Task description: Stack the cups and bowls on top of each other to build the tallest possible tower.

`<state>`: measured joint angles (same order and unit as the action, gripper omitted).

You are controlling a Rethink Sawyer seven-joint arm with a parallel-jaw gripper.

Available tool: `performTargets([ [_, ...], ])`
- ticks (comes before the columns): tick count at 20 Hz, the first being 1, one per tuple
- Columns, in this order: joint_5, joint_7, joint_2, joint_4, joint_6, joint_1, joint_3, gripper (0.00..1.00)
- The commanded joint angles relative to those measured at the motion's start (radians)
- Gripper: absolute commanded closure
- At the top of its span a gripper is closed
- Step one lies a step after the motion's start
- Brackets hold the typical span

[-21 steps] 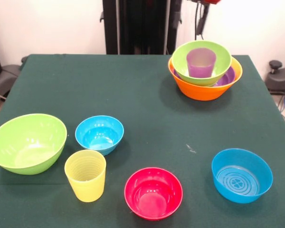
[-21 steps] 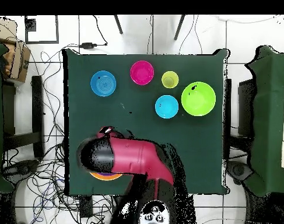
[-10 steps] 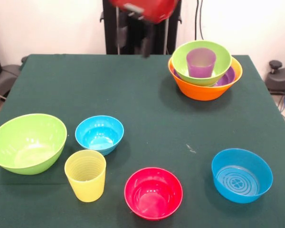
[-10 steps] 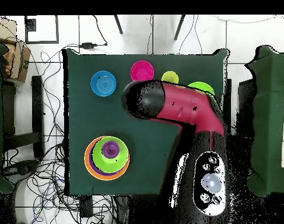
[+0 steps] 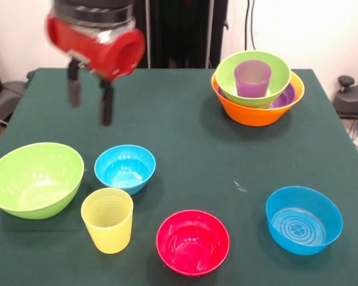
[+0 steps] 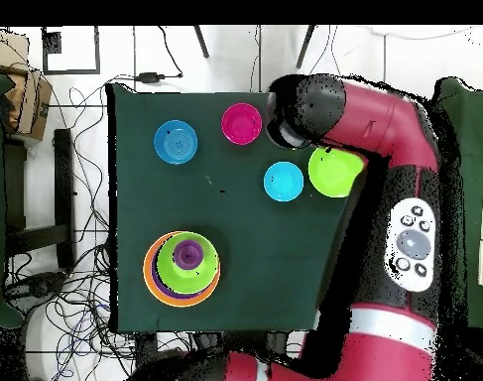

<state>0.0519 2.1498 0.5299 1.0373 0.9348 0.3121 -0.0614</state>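
Jaws are hanging parted and empty, the gripper hovering above the green cloth, at twelve o'clock of the small blue bowl and ribbed yellow cup. Over at two o'clock the tower is sitting: orange bowl, purple, lime green, purple cup inside.

open table centre, bowls ringing it
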Motion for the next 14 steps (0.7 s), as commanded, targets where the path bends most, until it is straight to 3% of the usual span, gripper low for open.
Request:
performTargets([
  [1, 0.077, -0.242, -0.164, -0.259, 0.143, 0.024, 0.141, 0.00],
  [14, 0.067, -0.257, -0.170, -0.255, 0.128, 0.020, 0.130, 0.00],
])
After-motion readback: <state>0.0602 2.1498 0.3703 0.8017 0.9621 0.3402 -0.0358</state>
